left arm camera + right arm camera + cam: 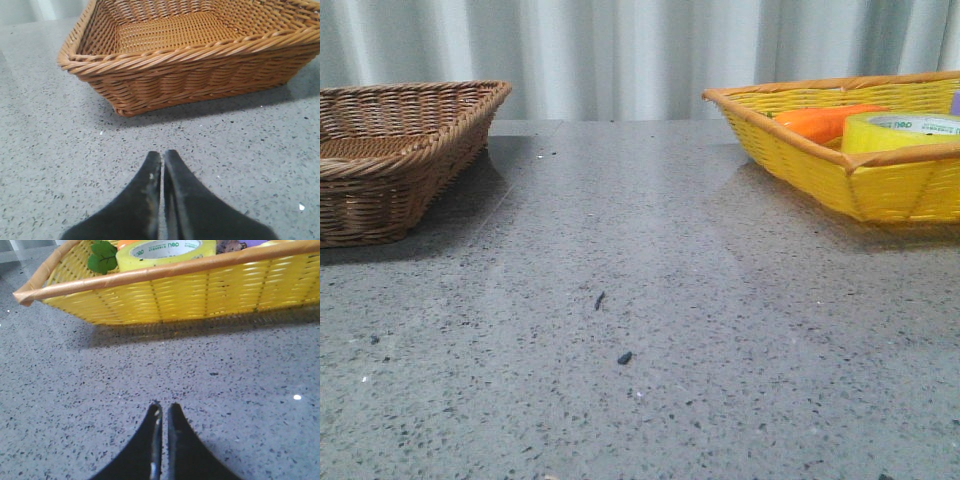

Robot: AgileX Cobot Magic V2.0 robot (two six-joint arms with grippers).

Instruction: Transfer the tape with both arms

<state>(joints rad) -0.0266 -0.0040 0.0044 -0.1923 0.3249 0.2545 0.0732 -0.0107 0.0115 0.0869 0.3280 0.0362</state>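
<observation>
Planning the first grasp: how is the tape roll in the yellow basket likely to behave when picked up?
The tape looks like a wide, rigid ring lying flat, so it probably won't flop or tip. Its smooth yellow wall may be slippery to pinch. Set on edge, it would likely roll. The yellow basket rim may hinder a side approach.

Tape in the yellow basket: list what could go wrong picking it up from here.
1. The tape sits close behind the yellow basket's raised rim, so the right gripper may catch the rim when reaching in.
2. Its jaws are shut; unless opened first, they could push the roll instead of grasping it.
3. The carrot lies close beside the tape and could be nudged or pinched.
</observation>
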